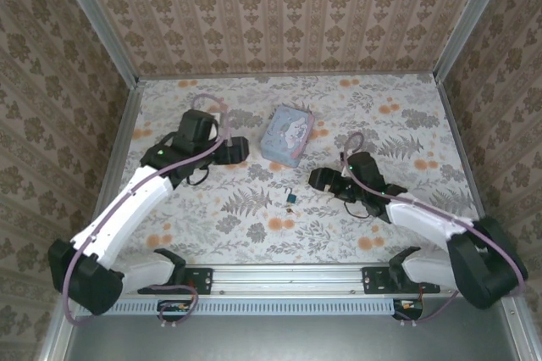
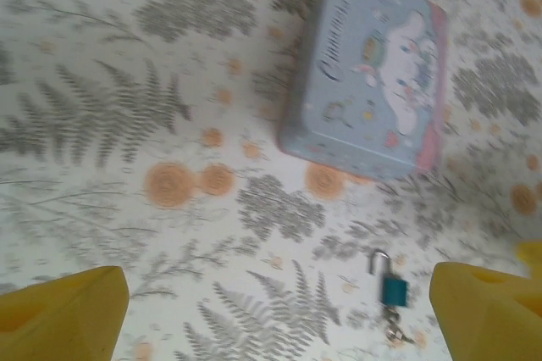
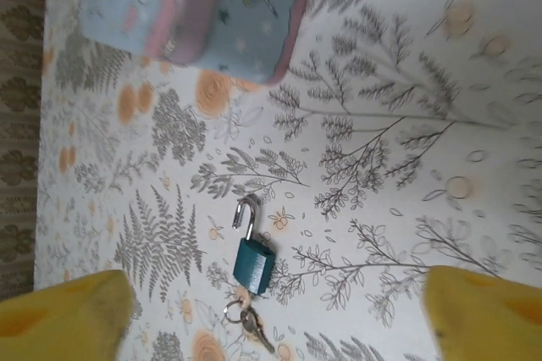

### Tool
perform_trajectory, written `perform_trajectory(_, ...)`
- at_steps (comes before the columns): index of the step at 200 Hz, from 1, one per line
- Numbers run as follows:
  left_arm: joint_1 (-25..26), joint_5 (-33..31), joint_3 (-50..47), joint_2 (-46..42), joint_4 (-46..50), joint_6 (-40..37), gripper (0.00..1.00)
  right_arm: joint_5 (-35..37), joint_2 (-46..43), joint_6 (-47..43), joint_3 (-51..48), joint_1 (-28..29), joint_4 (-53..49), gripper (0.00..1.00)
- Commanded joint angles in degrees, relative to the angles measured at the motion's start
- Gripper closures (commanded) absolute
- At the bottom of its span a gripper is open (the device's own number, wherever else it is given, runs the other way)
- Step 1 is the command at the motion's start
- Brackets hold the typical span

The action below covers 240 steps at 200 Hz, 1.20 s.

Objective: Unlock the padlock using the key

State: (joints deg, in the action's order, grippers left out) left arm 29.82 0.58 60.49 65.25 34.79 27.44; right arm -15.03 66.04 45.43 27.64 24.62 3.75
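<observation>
On the left of the top view we see the left hand [image 1: 235, 151] held high over the flowered tabletop [image 1: 398, 124], pointing to the right. From its own wrist camera the left hand [image 2: 275, 297] stands wide open. Its yellow fingers [image 2: 59, 319] sit at the two lower corners of that view and we see the padlock on the cloth between them. It has hold of nothing.

Just to the right of it lies the pastel tin [image 1: 286, 135], flat on the tabletop with its cartoon lid up. We see the tin [image 2: 373, 73] from the left wrist above the padlock and apart from it. From the right wrist the tin [image 3: 212, 13] sits along the upper edge.

Nearer the arms, between the two hands, the padlock [image 1: 290, 197] lies on the tabletop and touches neither. From the left wrist the padlock [image 2: 394, 289] is close to the right-side finger. From the right wrist the padlock [image 3: 254, 263] lies flat with its teal body, and one leg of its shackle [image 3: 247, 215] ends clear of the body. The key [image 3: 254, 327] and its ring lie at the body's other end. We cannot tell whether the key sits in the keyhole.

Furthest right, the right hand [image 1: 320, 179] points left toward the padlock. From its wrist the right hand [image 3: 271, 314] is spread wide and grips nothing.
</observation>
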Motion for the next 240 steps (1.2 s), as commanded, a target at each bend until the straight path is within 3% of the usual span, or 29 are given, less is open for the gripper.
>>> perform_trajectory(1, -4.1, -7.0, -2.8, -4.4, 1.2, 0.2, 0.06, 4.2, -6.6, -5.9, 4.3, -3.2, -12.9, 0.01)
perform_trajectory(28, -11.4, -14.0, -7.4, -9.0, -4.7, -3.8, 0.05, 15.2, -13.4, -10.3, 8.5, -6.6, -18.5, 0.0)
perform_trajectory(54, -14.7, -21.3, -16.0, -13.0, -20.2, -11.3, 0.0, 27.9, -16.5, -17.8, 7.1, -7.5, -11.2, 0.0)
perform_trajectory(78, -16.9, -25.2, -24.5, -13.0, -36.8, -20.0, 0.0, 33.9, -12.9, -24.4, 6.6, -9.8, -3.7, 0.0)
perform_trajectory(100, -20.1, -25.5, -27.9, -7.7, -44.5, -24.3, 0.0, 38.2, -7.7, -28.5, 5.9, -11.9, 2.8, 0.0)
perform_trajectory(150, -24.3, -21.1, -39.4, 4.2, -70.9, -26.0, 0.0, 40.9, 4.9, -36.0, 3.3, -17.0, 16.5, 0.01)
perform_trajectory(184, -25.9, -16.7, -40.8, 11.6, -80.5, -27.7, 0.0, 38.5, 11.0, -37.7, -1.9, -21.4, 31.0, 0.0)
perform_trajectory(211, -26.3, -15.5, -42.3, 18.2, -89.3, -27.8, 0.0, 31.1, 15.9, -38.5, -5.3, -23.6, 41.7, 0.0)
perform_trajectory(234, -26.1, -12.9, -41.4, 23.3, -93.1, -30.3, 0.0, 23.7, 22.8, -41.7, -9.6, -23.7, 57.5, 0.0)
perform_trajectory(240, -26.0, -13.0, -40.1, 23.5, -91.1, -30.0, 0.0, 23.3, 22.7, -41.7, -9.4, -23.8, 57.2, 0.0)
